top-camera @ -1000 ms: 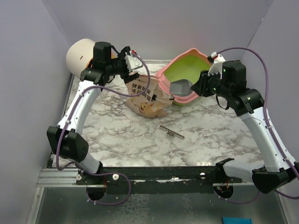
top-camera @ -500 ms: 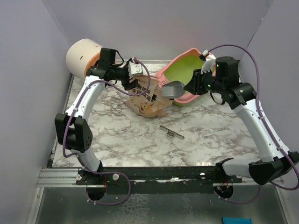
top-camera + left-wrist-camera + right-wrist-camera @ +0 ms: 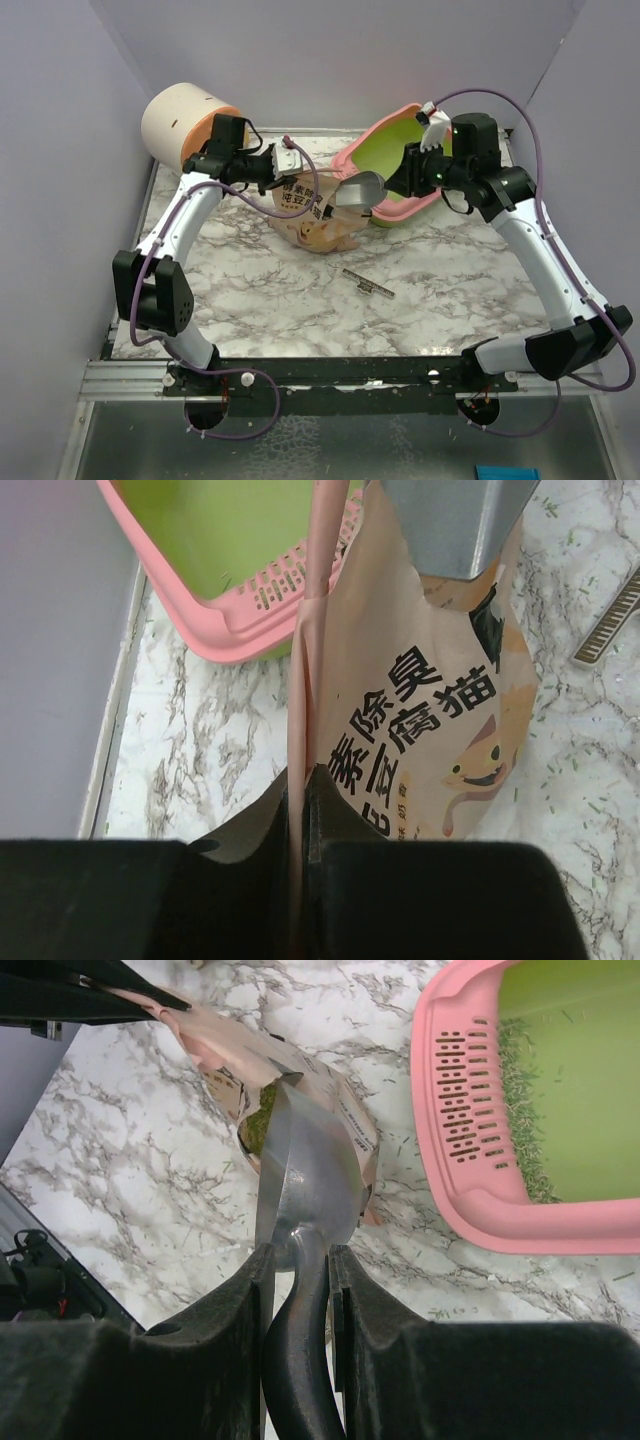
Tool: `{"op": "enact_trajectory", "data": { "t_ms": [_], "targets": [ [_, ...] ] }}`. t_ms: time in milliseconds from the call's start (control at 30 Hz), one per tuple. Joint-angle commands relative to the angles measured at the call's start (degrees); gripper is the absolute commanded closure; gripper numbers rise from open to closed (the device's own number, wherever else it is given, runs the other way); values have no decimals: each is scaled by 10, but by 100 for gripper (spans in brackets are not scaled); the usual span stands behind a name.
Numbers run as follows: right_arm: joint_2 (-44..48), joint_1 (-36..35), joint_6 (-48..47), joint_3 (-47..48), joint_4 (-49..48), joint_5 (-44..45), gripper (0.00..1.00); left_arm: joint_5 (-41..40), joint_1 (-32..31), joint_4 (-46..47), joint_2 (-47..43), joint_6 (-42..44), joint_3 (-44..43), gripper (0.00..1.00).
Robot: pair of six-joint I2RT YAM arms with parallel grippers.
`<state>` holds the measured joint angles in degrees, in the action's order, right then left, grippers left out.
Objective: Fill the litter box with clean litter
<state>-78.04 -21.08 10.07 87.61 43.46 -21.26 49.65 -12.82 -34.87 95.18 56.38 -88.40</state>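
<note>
The pink litter box with a lime-green inside leans at the back right, its slotted rim facing the bag. A thin band of greyish-green litter lies inside along that rim. More litter shows in the mouth of the peach-pink bag. My left gripper is shut on the bag's upper edge and holds it upright. My right gripper is shut on the dark handle of the grey metal scoop. The scoop's tip sits at the bag's mouth.
A cream-and-orange cylinder lies on its side at the back left, behind my left arm. A small ridged metal strip lies on the marble table in front of the bag. Loose granules speckle the marble. Grey walls close in left, back and right.
My left gripper has come down and shut on the bag's edge. My right arm has carried the scoop left from the litter box rim to the bag's mouth.
</note>
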Motion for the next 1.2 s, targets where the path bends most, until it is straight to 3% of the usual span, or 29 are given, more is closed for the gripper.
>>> {"op": "enact_trajectory", "data": {
  "t_ms": [0, 167, 333, 600, 733, 1000, 1067, 1167],
  "targets": [
    [-13, -19, -6, 15, -22, -24, 99, 36, 0, 23, -54, -2, 41, 100],
    [-14, -46, 1, -21, -30, 4, 99, 41, 1, 92, -114, -31, 131, 100],
    [-24, -67, 9, -39, -35, 23, 99, 44, 0, 232, -189, -90, 242, 100],
    [-74, -143, 35, -28, -32, 110, 99, 30, 0, 377, -264, -164, 363, 100],
    [-86, -180, 65, -31, -35, 194, 99, 8, -3, 470, -309, -220, 424, 99],
    [-127, -235, 98, -5, 0, 354, 99, -41, -27, 502, -329, -238, 439, 93],
    [-132, -240, 103, 4, 8, 377, 99, -40, -29, 503, -332, -247, 430, 87],
    [-141, -242, 106, 3, 6, 399, 99, -32, -33, 503, -335, -255, 424, 86]
  ]
}}
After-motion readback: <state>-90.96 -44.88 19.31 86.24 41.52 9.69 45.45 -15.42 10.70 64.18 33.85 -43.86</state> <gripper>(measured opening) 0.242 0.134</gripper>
